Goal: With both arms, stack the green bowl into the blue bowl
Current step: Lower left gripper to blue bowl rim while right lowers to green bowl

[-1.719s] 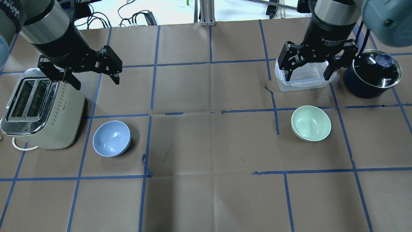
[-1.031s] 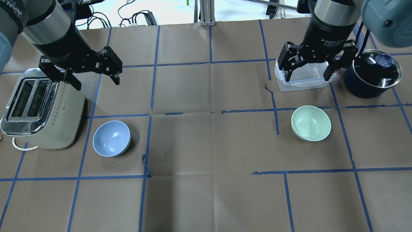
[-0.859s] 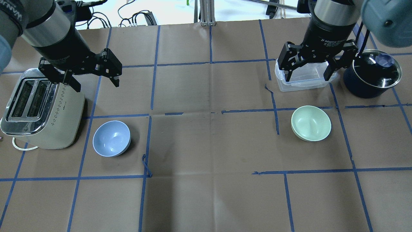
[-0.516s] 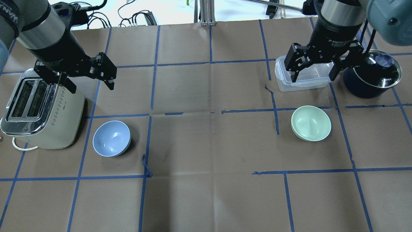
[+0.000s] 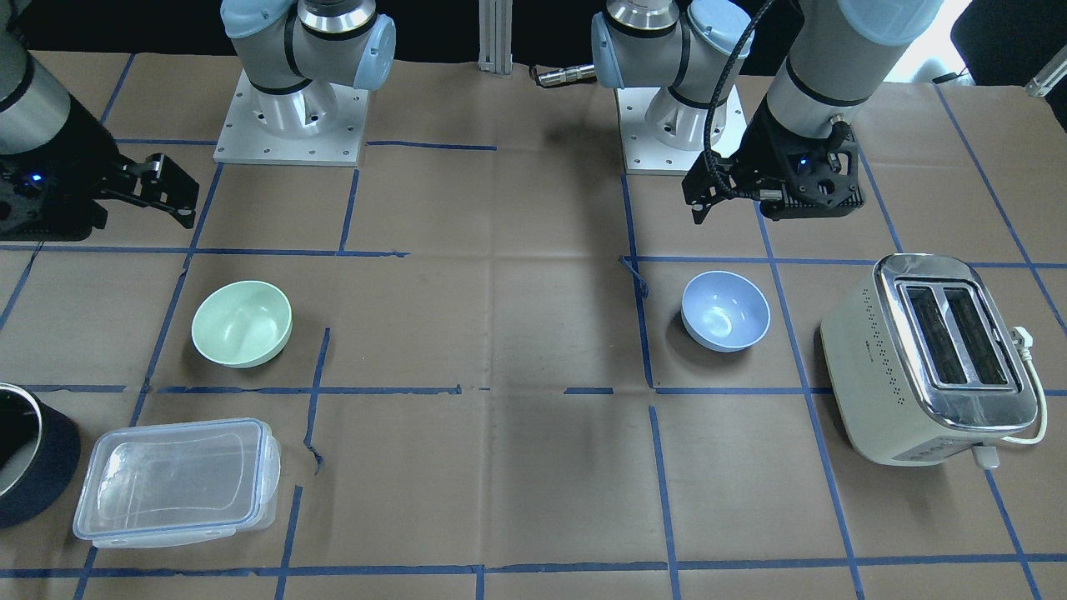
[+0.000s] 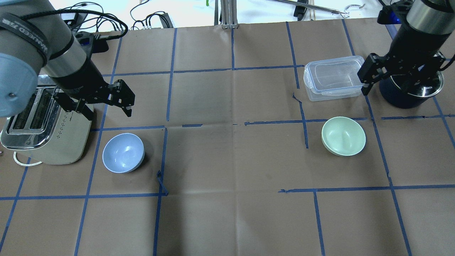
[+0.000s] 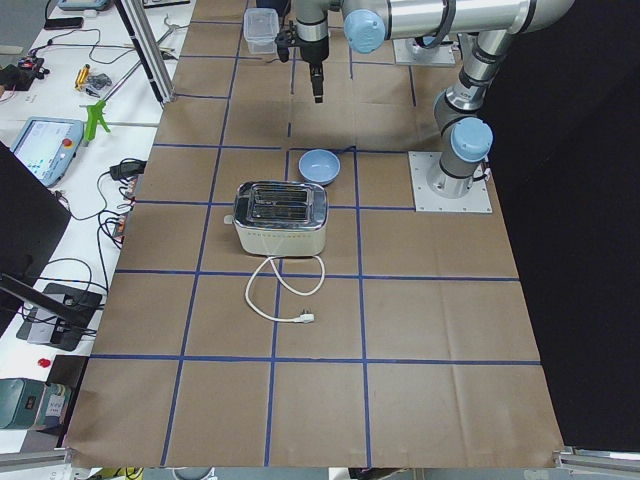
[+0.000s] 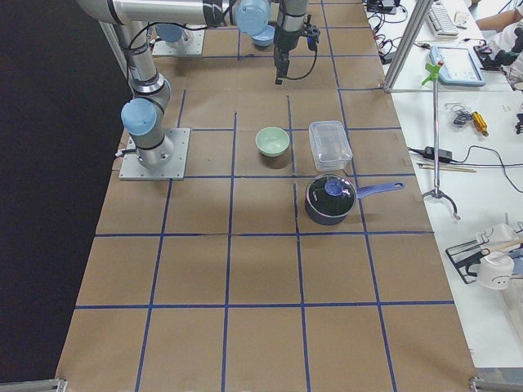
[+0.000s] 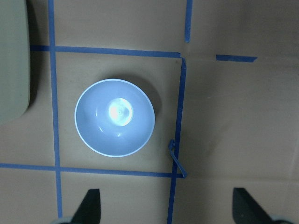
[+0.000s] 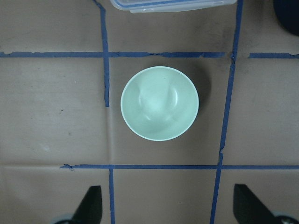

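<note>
My right pincer (image 6: pixel 403 76) and left pincer (image 6: pixel 108 113) both hang released, empty. I'd centre the right one over the near rim of the green bowl (image 10: pixel 160 103), then lower straight, one finger inside.

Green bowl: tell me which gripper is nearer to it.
Right. The right gripper hangs above the table end holding the green bowl; the left gripper is at the opposite end, by the blue bowl and toaster.

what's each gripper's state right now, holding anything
left gripper: open, holding nothing.
right gripper: open, holding nothing.
</note>
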### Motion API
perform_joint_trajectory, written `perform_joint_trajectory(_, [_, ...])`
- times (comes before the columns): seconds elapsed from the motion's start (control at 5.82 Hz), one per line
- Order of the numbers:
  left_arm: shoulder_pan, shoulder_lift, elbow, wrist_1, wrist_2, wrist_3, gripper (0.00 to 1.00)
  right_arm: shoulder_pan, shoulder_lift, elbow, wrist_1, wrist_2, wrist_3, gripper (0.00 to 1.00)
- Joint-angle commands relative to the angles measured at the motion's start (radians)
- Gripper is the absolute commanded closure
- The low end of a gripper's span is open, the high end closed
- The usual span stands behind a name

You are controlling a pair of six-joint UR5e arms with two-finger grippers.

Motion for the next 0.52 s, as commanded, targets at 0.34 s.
perform_joint_trajectory(0.34, [0.012, -0.133, -0.258, 0.413, 0.005, 0.064, 0.03, -0.129, 0.013, 0.324, -0.432, 0.01, -0.133, 0.0])
